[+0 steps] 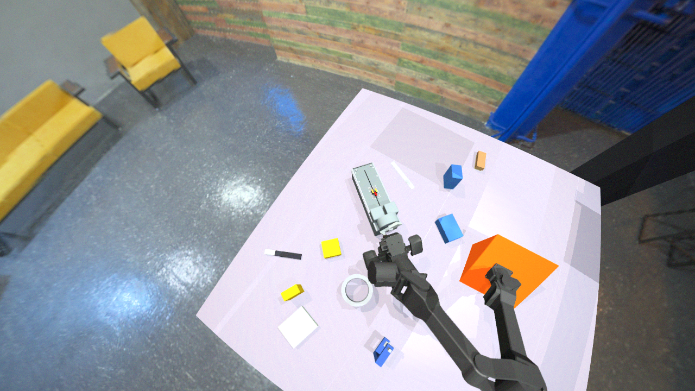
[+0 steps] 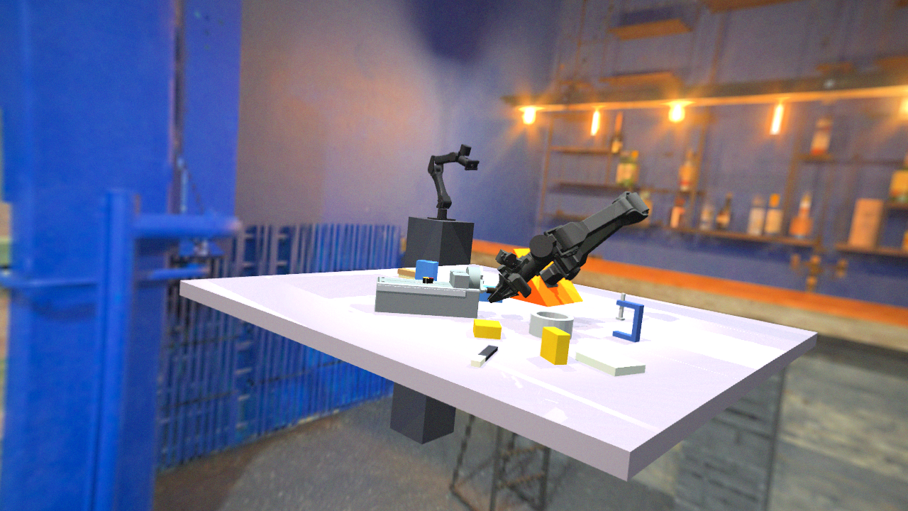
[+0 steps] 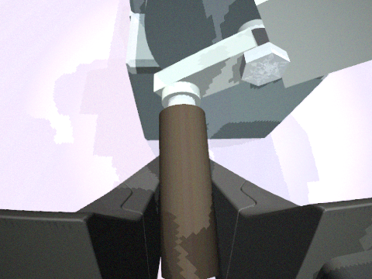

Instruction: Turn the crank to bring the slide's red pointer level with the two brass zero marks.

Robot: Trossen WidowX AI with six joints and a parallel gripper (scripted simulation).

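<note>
The grey machine (image 1: 371, 182) (image 2: 425, 302) stands on the table, its slot running away from the crank end. The red pointer (image 1: 375, 194) is on the slot beside the small yellow brass marks (image 1: 373, 190); it looks very near them, but the exact offset is too small to tell. In the wrist view the pale crank arm (image 3: 209, 56) slants from the hex-headed hub (image 3: 266, 65) down left to the brown handle (image 3: 183, 155). My gripper (image 3: 180, 163) (image 2: 490, 298) is shut on the handle, a finger on each side. It hides the handle in the top view.
A grey ring (image 1: 343, 290) (image 2: 550, 325), yellow blocks (image 1: 331, 247) (image 1: 291, 292) and a blue clamp (image 1: 383, 352) (image 2: 638, 321) lie near the arm. Blue blocks (image 1: 448, 228) (image 1: 452, 176) and an orange wedge (image 1: 527, 262) are to its right in the top view. A second arm (image 2: 439, 184) appears behind in the exterior view.
</note>
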